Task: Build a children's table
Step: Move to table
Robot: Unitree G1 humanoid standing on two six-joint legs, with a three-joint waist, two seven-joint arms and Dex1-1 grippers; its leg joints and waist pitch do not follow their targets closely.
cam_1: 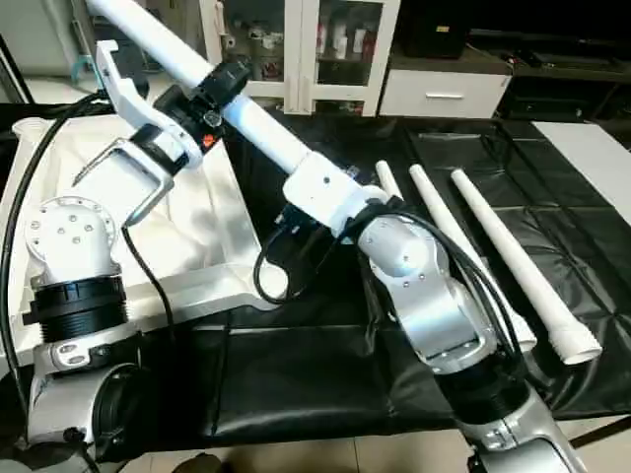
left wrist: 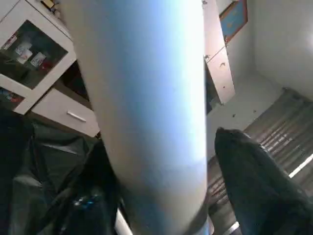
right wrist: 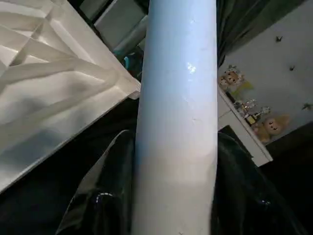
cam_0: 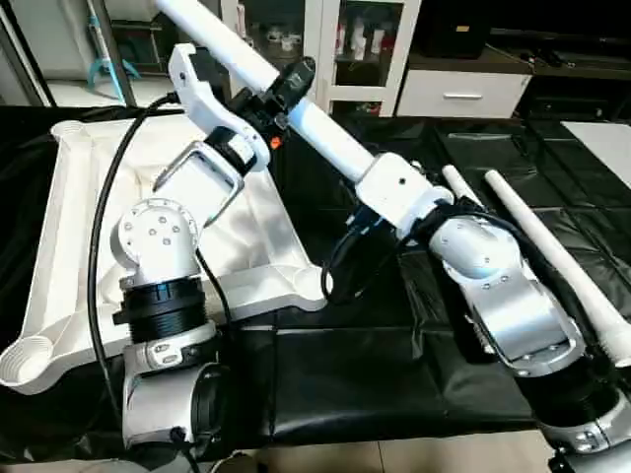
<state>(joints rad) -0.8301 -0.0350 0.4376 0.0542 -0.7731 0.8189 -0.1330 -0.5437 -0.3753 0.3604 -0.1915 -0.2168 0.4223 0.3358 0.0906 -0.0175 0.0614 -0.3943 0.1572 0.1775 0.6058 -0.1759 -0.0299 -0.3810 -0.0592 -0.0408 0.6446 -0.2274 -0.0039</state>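
Cabinets (cam_0: pixel 360 44) with glass doors line the top of your frame, behind black sheeting (cam_0: pixel 375 384) where three spare legs (cam_1: pixel 513 266) lie at right. Your tabletop (cam_0: pixel 69 246) rests ribs-up at left. You hold one raised leg (cam_0: pixel 315 123) running diagonally from upper left to centre: your right gripper (right wrist: pixel 171 196) clamps it at mid-width, while your left gripper (cam_0: pixel 286 94) straddles it higher up; whether those fingers (left wrist: pixel 254 186) press it, you cannot tell.
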